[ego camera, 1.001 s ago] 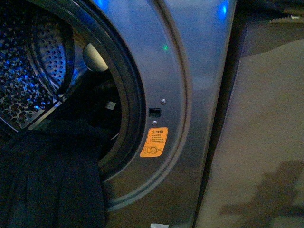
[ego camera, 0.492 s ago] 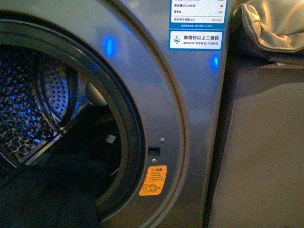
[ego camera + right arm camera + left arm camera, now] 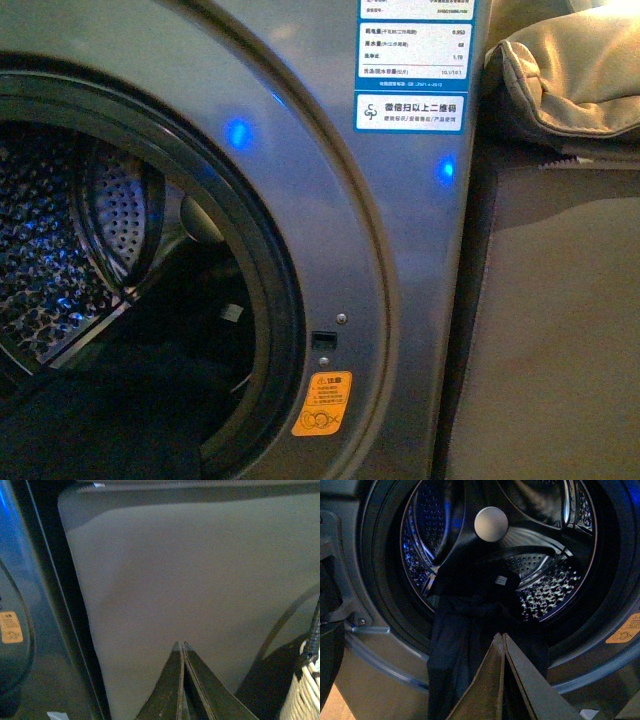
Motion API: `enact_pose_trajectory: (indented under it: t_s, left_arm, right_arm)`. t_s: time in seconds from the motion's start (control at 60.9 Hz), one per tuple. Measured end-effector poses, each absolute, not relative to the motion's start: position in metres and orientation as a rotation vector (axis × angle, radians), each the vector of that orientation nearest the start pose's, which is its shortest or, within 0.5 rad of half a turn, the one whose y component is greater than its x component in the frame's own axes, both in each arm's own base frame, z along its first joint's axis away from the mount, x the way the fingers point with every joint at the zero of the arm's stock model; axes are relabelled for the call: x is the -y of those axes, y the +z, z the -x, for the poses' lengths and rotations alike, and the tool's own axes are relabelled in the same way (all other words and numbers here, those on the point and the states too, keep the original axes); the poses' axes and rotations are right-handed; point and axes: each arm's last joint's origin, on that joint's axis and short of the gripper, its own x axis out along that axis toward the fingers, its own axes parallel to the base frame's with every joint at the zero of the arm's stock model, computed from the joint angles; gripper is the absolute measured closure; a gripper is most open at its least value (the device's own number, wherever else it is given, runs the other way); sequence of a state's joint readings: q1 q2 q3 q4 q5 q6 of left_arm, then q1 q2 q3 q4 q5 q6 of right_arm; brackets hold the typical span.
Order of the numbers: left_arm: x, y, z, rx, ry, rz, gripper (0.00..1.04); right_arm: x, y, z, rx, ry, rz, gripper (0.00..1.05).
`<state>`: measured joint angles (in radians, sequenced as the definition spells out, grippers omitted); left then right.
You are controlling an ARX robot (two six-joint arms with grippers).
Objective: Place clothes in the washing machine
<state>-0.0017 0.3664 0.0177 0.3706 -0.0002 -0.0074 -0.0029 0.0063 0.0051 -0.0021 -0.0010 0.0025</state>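
Your left gripper [image 3: 503, 642] has its jaws pressed together with nothing between them, its tips poised just in front of the dark navy limp fabric garment [image 3: 470, 645]; your right gripper [image 3: 181, 650] is likewise closed and empty, facing the plain beige panel [image 3: 200, 580] to the right of the machine, well away from the work. The garment lies half in, half out of the grey metallic front-loading washing machine [image 3: 400, 260]: its upper folds sit inside the perforated shiny steel drum [image 3: 545, 585], while a long tail drapes over the black rubber gasket [image 3: 385, 605] and hangs down the front below the porthole. In the front view you see it only as a dark mass at the bottom of the opening. Expect it to behave as soft, light cloth with no stiffness at all: it will sag, fold and slide wherever you are not holding it, and the hanging tail could drag the rest back out over the smooth lip. Take hold of the dangling part, pinching a thick bunched fold near the gasket rather than a single thin layer, since one layer could slip from the jaws. Nothing here is fragile, though cloth may catch on the gasket.
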Motion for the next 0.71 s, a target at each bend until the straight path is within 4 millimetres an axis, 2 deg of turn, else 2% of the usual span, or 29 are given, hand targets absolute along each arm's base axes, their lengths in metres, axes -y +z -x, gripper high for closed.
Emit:
enact_pose_trajectory:
  t_s: [0.607, 0.706]
  left_arm:
    - [0.0, 0.172, -0.108, 0.022, -0.002, 0.007, 1.01]
    - [0.0, 0.168, -0.1, -0.009, -0.001, 0.007, 1.01]
  right_arm:
    - [0.0, 0.165, -0.098, -0.001, -0.002, -0.002, 1.02]
    - [0.0, 0.165, -0.098, -0.001, -0.002, -0.002, 1.02]
